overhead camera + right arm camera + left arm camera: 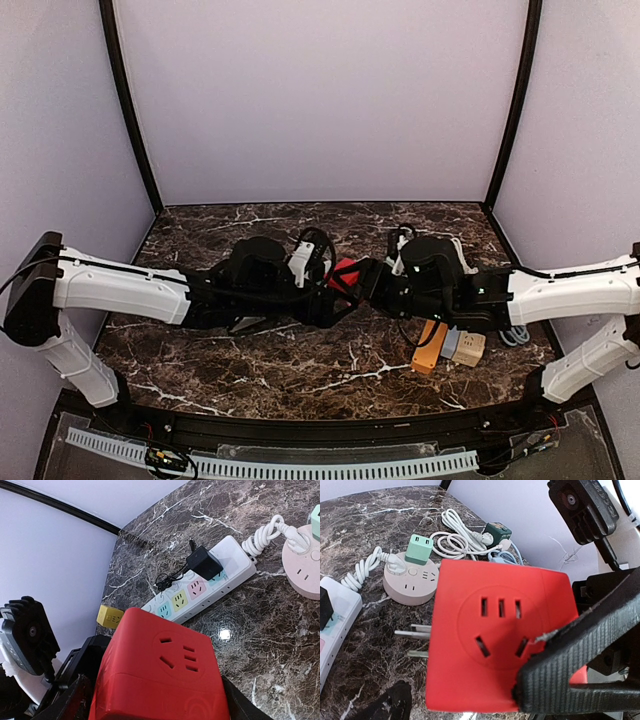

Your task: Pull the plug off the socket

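A red cube plug [345,270] with socket holes on its faces hangs above the table between my two grippers. In the left wrist view the cube [490,640] shows its metal prongs [412,634] sticking out bare, in no socket. My right gripper [155,707] is shut on the cube [160,675], one black finger on each side. My left gripper [470,700] stands wide around the cube. Its ribbed finger [580,655] lies at one corner, and the other finger [395,700] is apart from the cube's side.
A round beige socket [410,582] carries a green plug [419,549] and a coiled white cord. A white power strip [200,590] holds a black charger [202,562]. A yellow cube [110,616], white cables [455,540] and orange and beige blocks [430,347] lie nearby.
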